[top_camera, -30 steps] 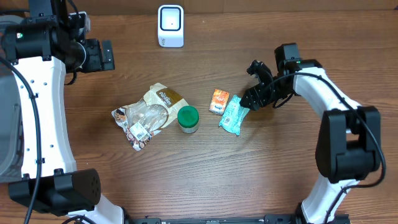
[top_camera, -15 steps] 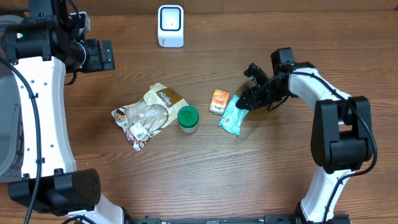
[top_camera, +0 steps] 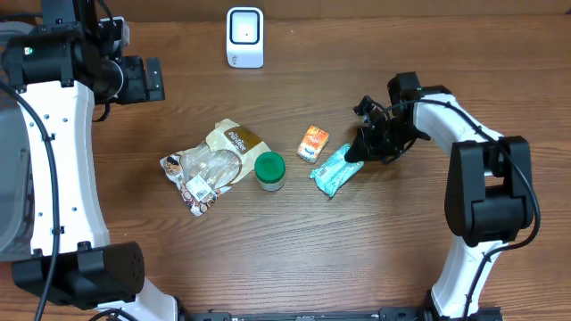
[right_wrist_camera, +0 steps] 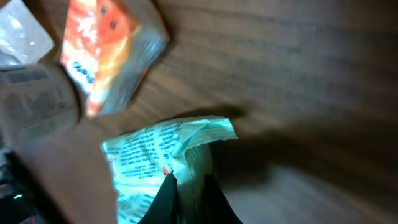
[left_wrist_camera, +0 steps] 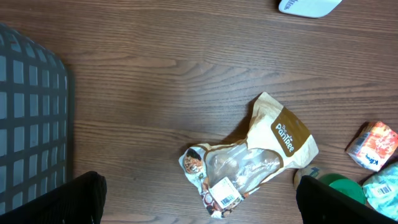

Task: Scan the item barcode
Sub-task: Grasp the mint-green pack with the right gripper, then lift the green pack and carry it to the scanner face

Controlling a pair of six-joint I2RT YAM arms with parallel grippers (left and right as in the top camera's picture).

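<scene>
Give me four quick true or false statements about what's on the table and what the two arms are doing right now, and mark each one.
1. The right fingers are shut on the teal packet. True.
2. The left fingers hold the brown bag. False: they are open, above the table, holding nothing.
3. The green-lidded jar stands between the brown bag and the teal packet. True.
4. The white scanner touches the orange packet. False: bare wood lies between them.
</scene>
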